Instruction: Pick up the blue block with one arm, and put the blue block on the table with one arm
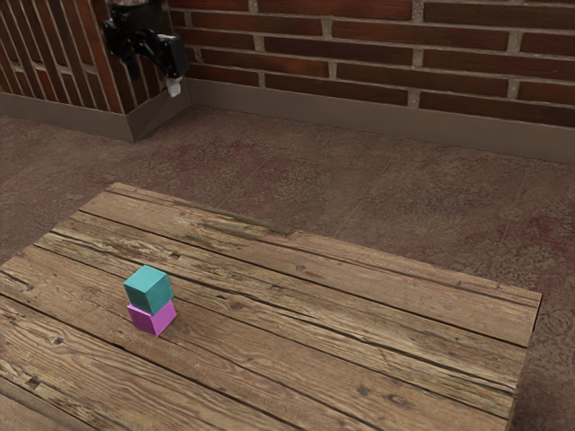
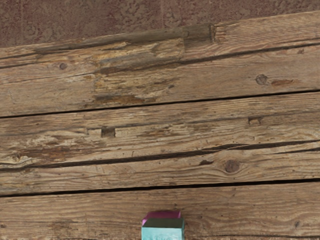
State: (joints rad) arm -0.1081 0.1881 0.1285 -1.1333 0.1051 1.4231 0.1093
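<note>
The blue block [image 1: 149, 289], teal in colour, rests on top of a pink block [image 1: 154, 318] in the exterior view, turned a little relative to it. The pink block sits on the wooden table [image 1: 296, 305]. My gripper [image 1: 174, 87] is high at the exterior view's upper left, well above the table and apart from both blocks. In the wrist view the blue block [image 2: 163, 233] appears at the lower edge, partly cut off, with a strip of the pink block [image 2: 166, 215] just above it in the picture.
The planks of the table [image 2: 160, 115] have dark gaps, knots and a worn, chipped far edge. Past that edge lies a brownish patterned floor [image 1: 359, 189]. A brick wall [image 1: 377, 54] with a grey baseboard stands behind.
</note>
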